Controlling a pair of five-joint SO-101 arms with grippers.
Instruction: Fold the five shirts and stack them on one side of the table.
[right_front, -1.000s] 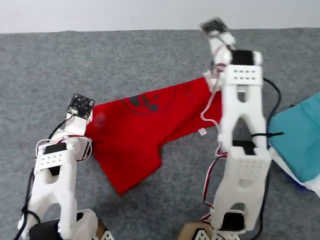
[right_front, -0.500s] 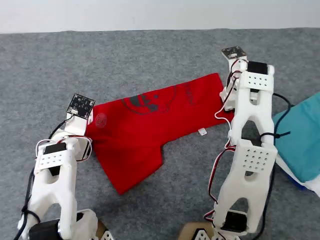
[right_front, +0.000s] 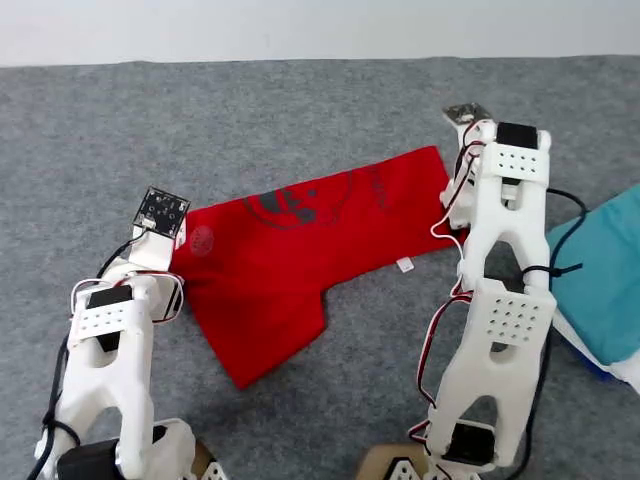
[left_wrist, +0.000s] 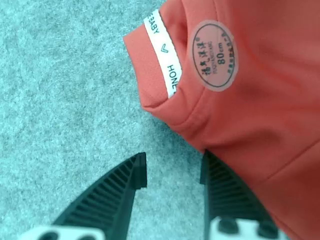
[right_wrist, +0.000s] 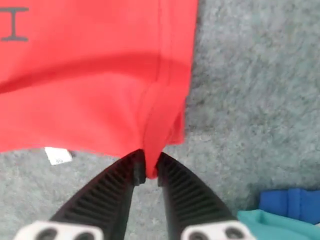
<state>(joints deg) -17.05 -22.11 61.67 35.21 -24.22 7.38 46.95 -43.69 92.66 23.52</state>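
A red shirt (right_front: 300, 250) lies partly spread on the grey table (right_front: 300, 110), with a dark print near its top. In the left wrist view my left gripper (left_wrist: 172, 167) stands open beside the collar (left_wrist: 160, 55) and its white label; one finger (left_wrist: 225, 190) rests at the shirt's edge. My right gripper (right_wrist: 148, 165) is shut on a pinched fold of the red shirt's hem (right_wrist: 165, 115) at the shirt's right end. A small white tag (right_wrist: 57, 156) lies just beside it. In the high view the right arm (right_front: 500, 200) stands over that corner.
A folded teal shirt (right_front: 600, 280) lies at the right edge of the table, over something blue (right_wrist: 290, 202) and white. The table's far side and left side are bare grey cloth.
The right arm has swung to the right and come down at the shirt's right corner. In the last half second it barely moved. The left arm has kept still.
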